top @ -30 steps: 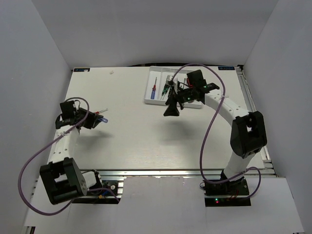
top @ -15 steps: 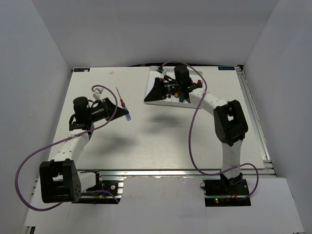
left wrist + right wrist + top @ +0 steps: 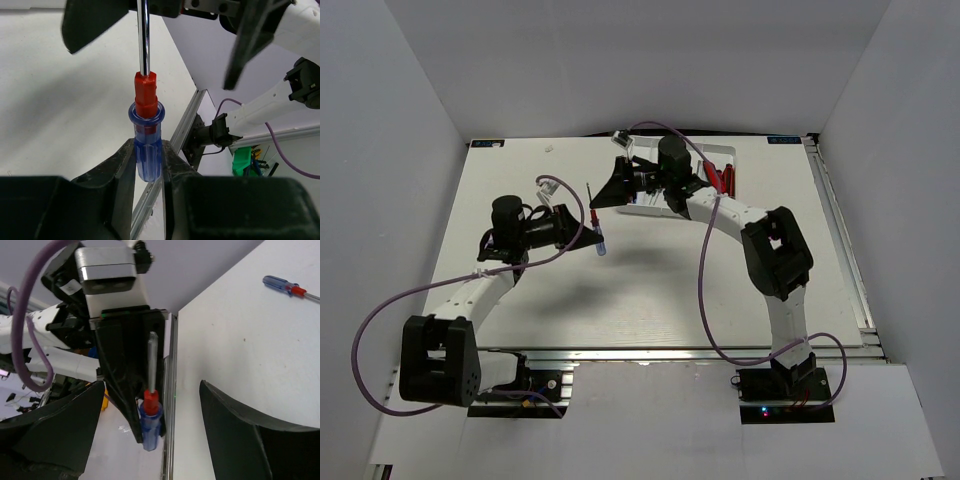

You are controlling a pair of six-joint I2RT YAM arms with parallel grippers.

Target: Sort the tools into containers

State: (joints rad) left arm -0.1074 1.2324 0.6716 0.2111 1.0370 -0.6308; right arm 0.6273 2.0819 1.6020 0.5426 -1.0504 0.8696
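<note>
Blue-handled screwdriver (image 3: 146, 125) is sitting clamped by its handle between the left gripper's (image 3: 148, 165) closed fingers, shaft pointing far, just left of the tray (image 3: 730, 160). Right gripper (image 3: 612, 190) is hanging wide open, holding nothing, beside the shaft at the tray's left edge.

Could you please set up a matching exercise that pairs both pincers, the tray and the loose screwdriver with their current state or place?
Things:
1. left pincer
2. right pincer
3. white tray
4. loose screwdriver

States or places:
A. open, holding nothing
B. lying flat on the table
C. shut on a blue-handled screwdriver
D. at the table's far edge, partly hidden by the right arm

Pairs: 1-C, 2-A, 3-D, 4-B
</note>
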